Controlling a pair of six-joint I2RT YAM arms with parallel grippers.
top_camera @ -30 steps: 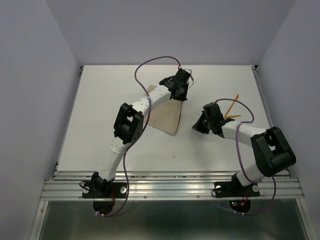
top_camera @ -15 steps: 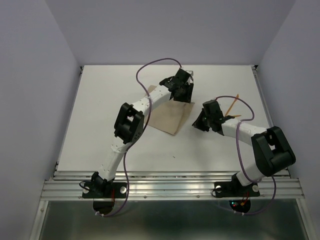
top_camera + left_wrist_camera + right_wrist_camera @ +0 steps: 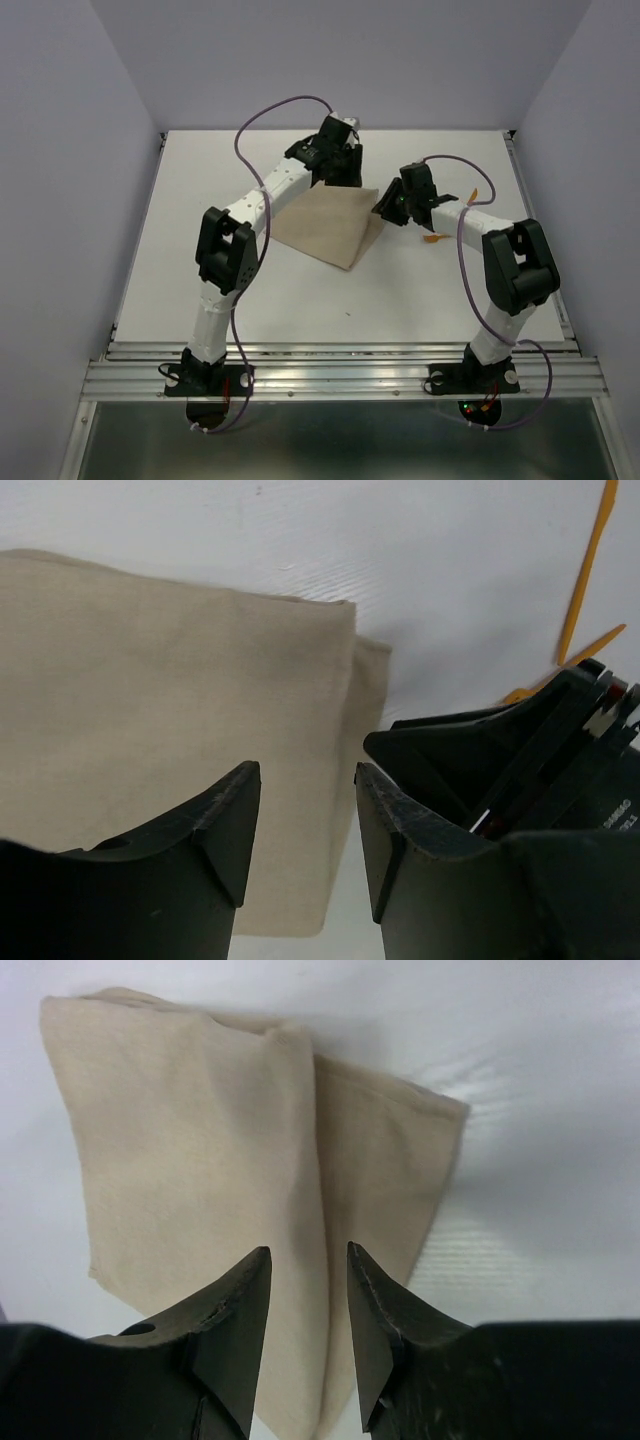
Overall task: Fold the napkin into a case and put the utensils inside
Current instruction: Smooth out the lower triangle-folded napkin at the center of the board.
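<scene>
CHANGE: left end effector has released the fold | LEFT: left end effector (image 3: 305, 830) jaws apart, empty, over 12 o'clock edge of napkin (image 3: 325, 225) | RIGHT: right end effector (image 3: 308, 1300) jaws apart, empty, at its 3 o'clock corner | NAPKIN: flat mid-desk (image 3: 200, 200), layers overlapped | UTENSILS: orange utensils (image 3: 432, 238) lie outside, 3 o'clock of the napkin | MEANING: fold looks set; case likely unfinished

White table (image 3: 180, 250), folded tan napkin (image 3: 325, 225) flat on it beneath left claw (image 3: 307, 770) and right claw (image 3: 306, 1250), two orange utensils (image 3: 583, 580) just right of the right claw.
</scene>
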